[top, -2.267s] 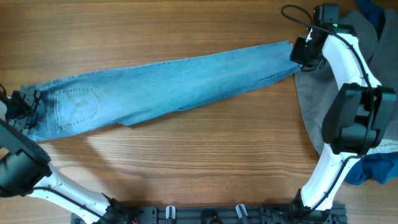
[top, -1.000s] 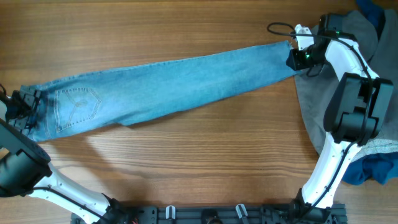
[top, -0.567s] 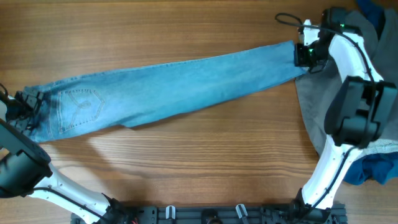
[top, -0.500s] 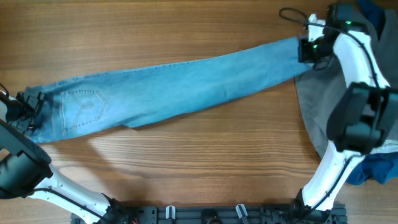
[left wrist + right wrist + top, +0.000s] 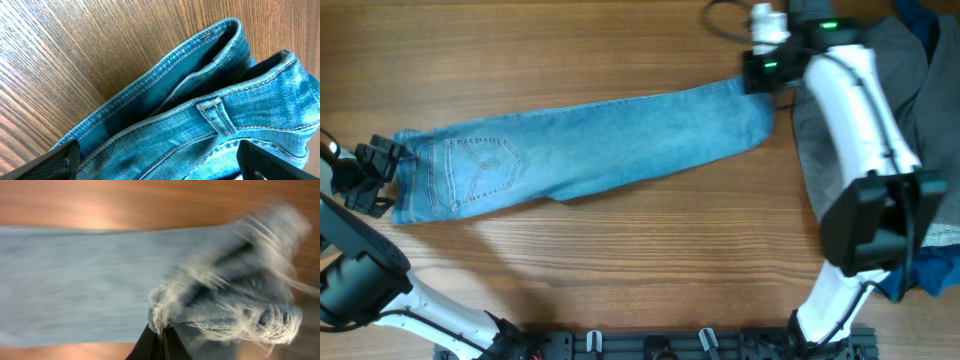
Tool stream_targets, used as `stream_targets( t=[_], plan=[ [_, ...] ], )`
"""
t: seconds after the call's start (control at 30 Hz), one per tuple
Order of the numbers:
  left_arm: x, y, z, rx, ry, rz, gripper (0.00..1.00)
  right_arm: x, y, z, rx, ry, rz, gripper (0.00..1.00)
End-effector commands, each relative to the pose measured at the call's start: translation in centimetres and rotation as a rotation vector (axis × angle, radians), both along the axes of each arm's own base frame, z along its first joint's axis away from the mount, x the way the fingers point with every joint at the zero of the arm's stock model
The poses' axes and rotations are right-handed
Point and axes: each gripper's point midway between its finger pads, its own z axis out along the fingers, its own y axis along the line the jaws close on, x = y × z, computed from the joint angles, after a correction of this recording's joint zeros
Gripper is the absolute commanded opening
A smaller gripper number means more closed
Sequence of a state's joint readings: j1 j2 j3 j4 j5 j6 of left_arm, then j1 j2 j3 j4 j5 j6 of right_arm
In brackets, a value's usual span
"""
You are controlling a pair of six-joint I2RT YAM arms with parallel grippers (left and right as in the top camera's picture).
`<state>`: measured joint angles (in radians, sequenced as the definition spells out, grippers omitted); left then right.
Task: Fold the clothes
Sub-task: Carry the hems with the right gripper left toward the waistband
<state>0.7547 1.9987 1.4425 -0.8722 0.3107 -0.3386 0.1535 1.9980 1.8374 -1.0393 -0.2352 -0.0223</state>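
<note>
Across the table (image 5: 620,270) the jeans (image 5: 610,140) run lengthwise left to right, frayed hem (image 5: 763,100) pinched tight in the right gripper (image 5: 757,78), waistband (image 5: 402,180) opposite, sitting between the wide-apart fingers (image 5: 57,162) of the left gripper (image 5: 380,172).

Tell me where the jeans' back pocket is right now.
Overhead view: the back pocket sits near the left end of the jeans, just right of the waistband by the left pincer.

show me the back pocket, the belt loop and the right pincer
back pocket (image 5: 482,170): overhead view, its stitched centre
belt loop (image 5: 216,117): left wrist view, its middle
right pincer (image 5: 754,80): overhead view, between fingertips on jeans (image 5: 620,140) hem
</note>
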Motion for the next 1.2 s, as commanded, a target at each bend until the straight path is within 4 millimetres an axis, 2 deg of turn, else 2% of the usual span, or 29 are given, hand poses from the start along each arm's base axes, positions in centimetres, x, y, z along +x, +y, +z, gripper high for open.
stream_targets(
  t=[0.0, 0.07, 0.17, 0.3, 0.4, 0.53, 0.7, 0.83, 0.97, 1.17],
  plan=[
    [-0.1, -0.2, 0.6, 0.021, 0.005, 0.001, 1.00, -2.1, 7.8, 2.7, 0.126, -0.004, 0.055, 0.04],
    [0.0, -0.2, 0.6, 0.022, 0.004, -0.002, 1.00, -3.8, 11.5, 2.7, 0.143, 0.013, 0.104, 0.04],
    [0.0, -0.2, 0.6, 0.023, 0.003, -0.002, 1.00, -6.3, 15.9, 2.3, 0.155, 0.035, 0.173, 0.04],
    [0.1, -0.2, 0.6, 0.025, 0.001, -0.002, 1.00, -7.9, 19.8, 1.1, 0.183, 0.059, 0.197, 0.04],
    [0.1, -0.2, 0.6, 0.025, 0.001, -0.002, 1.00, -9.8, 24.4, 1.5, 0.301, 0.081, 0.295, 0.04],
    [0.1, -0.2, 0.6, 0.025, 0.001, -0.002, 1.00, -11.0, 27.1, 1.9, 0.329, 0.055, 0.338, 0.04],
    [0.1, -0.2, 0.6, 0.025, 0.001, -0.002, 1.00, -11.3, 27.6, 1.8, 0.317, 0.044, 0.346, 0.04],
    [0.1, -0.2, 0.6, 0.025, 0.001, -0.002, 1.00, -11.2, 27.6, 1.8, 0.316, 0.042, 0.344, 0.10],
    [0.1, -0.2, 0.6, 0.025, 0.001, -0.002, 1.00, -11.1, 27.6, 1.9, 0.319, 0.037, 0.345, 0.11],
    [0.1, -0.2, 0.6, 0.025, 0.000, -0.002, 1.00, -10.4, 28.3, 2.5, 0.345, -0.004, 0.352, 0.23]
  ],
)
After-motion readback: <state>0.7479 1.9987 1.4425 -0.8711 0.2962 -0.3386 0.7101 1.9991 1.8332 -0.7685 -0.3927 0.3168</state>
